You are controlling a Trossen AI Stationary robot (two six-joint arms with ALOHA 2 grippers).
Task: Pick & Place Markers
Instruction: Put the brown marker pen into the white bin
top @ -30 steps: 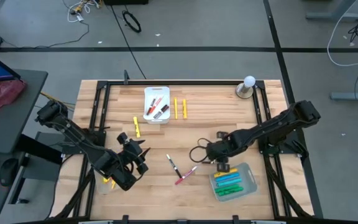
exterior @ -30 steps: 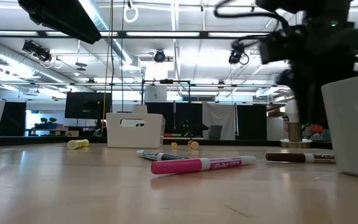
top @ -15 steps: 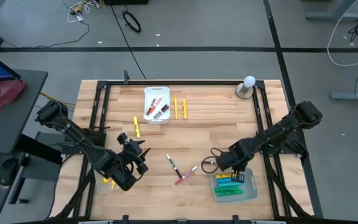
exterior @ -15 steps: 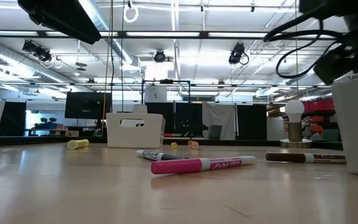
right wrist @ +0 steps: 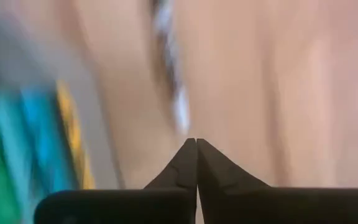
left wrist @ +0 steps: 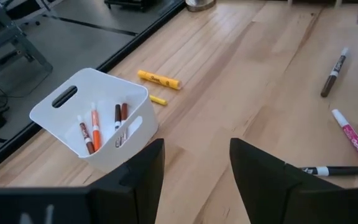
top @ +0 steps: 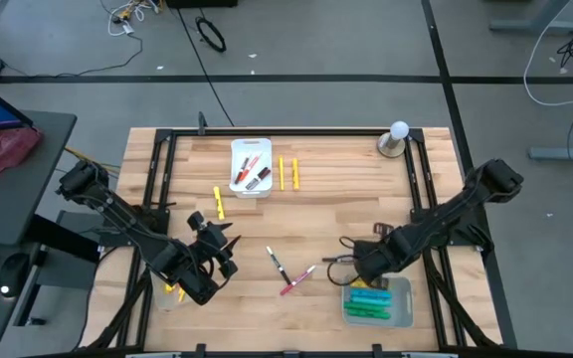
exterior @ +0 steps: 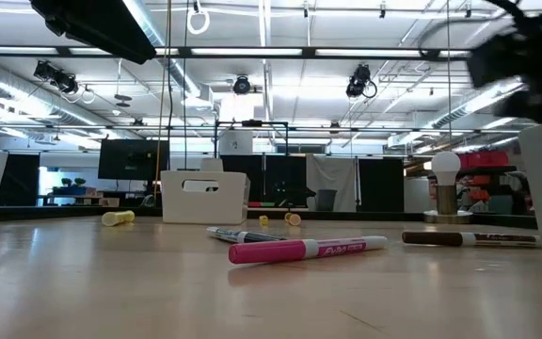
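The right gripper (top: pixel 349 261) hangs near the table's front right, just beside the clear tray (top: pixel 400 301) that holds green and blue markers (top: pixel 369 299). Its fingers (right wrist: pixel 182 163) are clenched tip to tip with nothing between them.

The left gripper (top: pixel 229 247) waits over the front left of the table (top: pixel 336 199), its fingers (left wrist: pixel 257 171) parted and holding nothing.

Between the two grippers, three markers lie loose on the wood: a pink one (top: pixel 296 279), a slim dark-and-white one (top: pixel 277 263) just beside it, and a brown one (left wrist: pixel 334 67) that shows in the left wrist view and lies well to the right in the low view.

Farther back stands a white bin (top: pixel 251 167) with red and dark markers (top: pixel 252 171) in it. Two yellow markers (top: pixel 286 173) lie just beside the bin on its right, and another yellow one (top: pixel 218 203) lies near its front left corner.

A white bulb on a metal stand (top: pixel 395 138) sits at the far right corner
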